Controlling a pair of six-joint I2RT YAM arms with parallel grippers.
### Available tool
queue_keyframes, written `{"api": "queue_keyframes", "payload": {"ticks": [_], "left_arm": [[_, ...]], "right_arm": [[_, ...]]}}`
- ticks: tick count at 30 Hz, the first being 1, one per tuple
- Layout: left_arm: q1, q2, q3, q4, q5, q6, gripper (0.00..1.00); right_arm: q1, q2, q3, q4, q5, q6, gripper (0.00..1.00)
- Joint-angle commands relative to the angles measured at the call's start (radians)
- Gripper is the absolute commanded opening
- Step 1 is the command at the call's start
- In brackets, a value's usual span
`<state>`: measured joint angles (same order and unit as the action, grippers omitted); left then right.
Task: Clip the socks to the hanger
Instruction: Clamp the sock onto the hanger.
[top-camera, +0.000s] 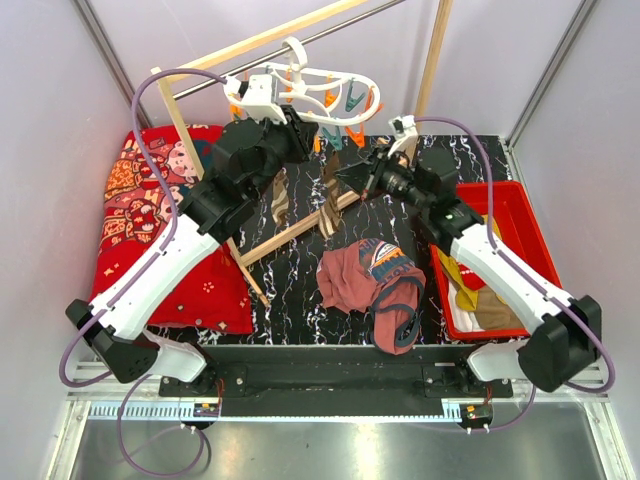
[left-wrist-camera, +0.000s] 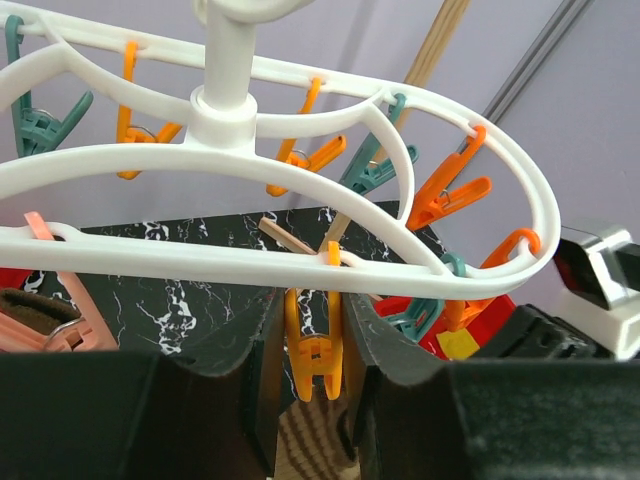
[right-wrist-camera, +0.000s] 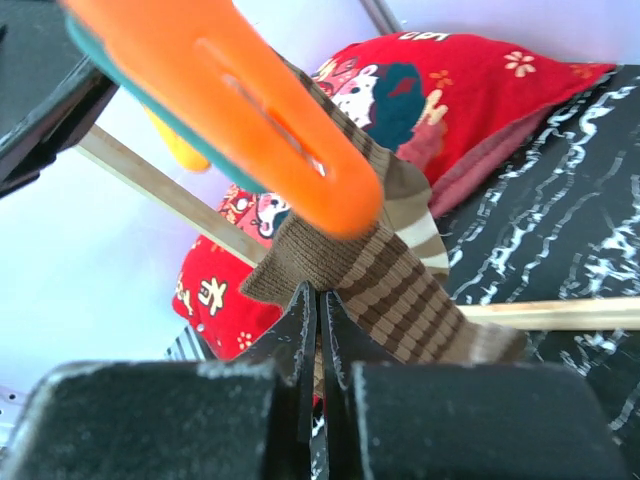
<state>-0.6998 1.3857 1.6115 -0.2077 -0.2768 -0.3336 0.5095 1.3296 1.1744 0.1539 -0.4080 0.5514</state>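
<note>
Striped sock (right-wrist-camera: 390, 280) pinched at one edge in closed right claw (right-wrist-camera: 320, 300), held up off desk (top-camera: 290, 270) just below hanger (left-wrist-camera: 230, 165). Left claw (left-wrist-camera: 315, 335) clamps an orange peg (left-wrist-camera: 313, 375) on hanger's near rim.

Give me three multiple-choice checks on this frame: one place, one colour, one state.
1. The red bin sits on:
A) the robot's right
B) the robot's left
C) dead centre

2. Colour of the peg flanked by the left hand:
A) teal
B) white
C) orange

3. The right hand is:
A) open and empty
B) shut on the striped sock
C) shut on a pole

Answers:
1A: it lies at the top view's right side.
2C: plainly orange in the left wrist view.
3B: the jaws pinch the brown cuff.
</note>
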Motion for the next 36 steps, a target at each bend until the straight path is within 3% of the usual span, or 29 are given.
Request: {"api": "queue_keyframes", "payload": {"ticks": [1, 36], "left_arm": [[-0.001, -0.034, -0.012, 0.07, 0.027, -0.018, 0.0], [-0.003, -0.047, -0.048, 0.097, 0.016, -0.042, 0.0]], "right_arm": [[0.035, 0.048, 0.079, 0.159, -0.009, 0.036, 0.02], [0.064, 0.126, 0.195, 0.234, -0.041, 0.087, 0.03]]}}
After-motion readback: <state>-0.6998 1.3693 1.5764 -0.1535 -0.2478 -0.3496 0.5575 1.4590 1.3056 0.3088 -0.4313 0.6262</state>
